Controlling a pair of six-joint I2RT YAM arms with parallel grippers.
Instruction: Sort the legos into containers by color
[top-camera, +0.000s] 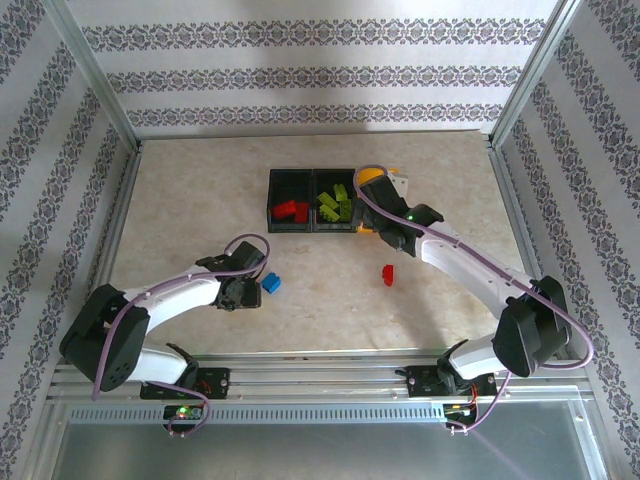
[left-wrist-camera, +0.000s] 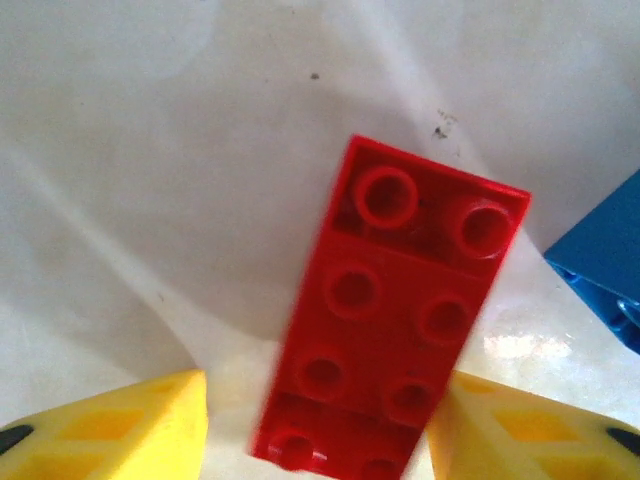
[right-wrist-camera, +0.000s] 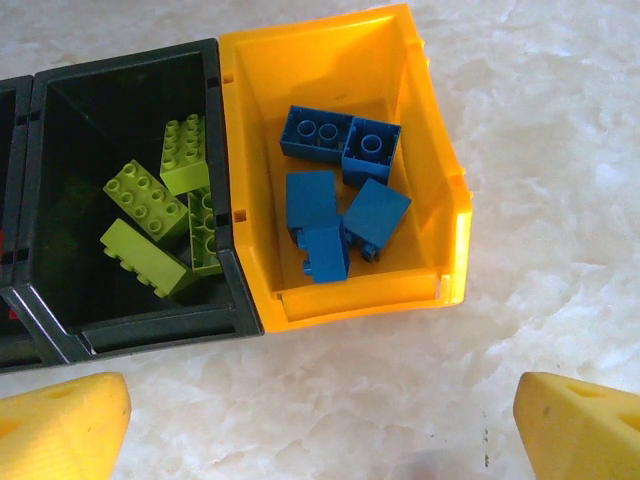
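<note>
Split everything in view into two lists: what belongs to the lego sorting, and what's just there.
Belongs: red brick between the left gripper's fingers; blue brick beside it; second red brick loose on the table; left black bin with red bricks; middle black bin with green bricks; yellow bin with blue bricks.
Just there: patterned walls; metal frame; purple cables.

Table top (top-camera: 200, 190): cream, faintly marbled. Walls (top-camera: 300, 75): white with grey floral bands. Left black bin (top-camera: 290, 185) has red bricks (top-camera: 292, 211), middle black bin (right-wrist-camera: 130, 80) lime green bricks (right-wrist-camera: 150, 200), yellow-orange bin (right-wrist-camera: 440, 170) blue bricks (right-wrist-camera: 335, 215). Loose pieces: one red brick (left-wrist-camera: 395, 320) between yellow fingers (left-wrist-camera: 130, 425), one blue brick (left-wrist-camera: 600, 265) beside it, a second red brick (top-camera: 388, 275) apart.
</note>
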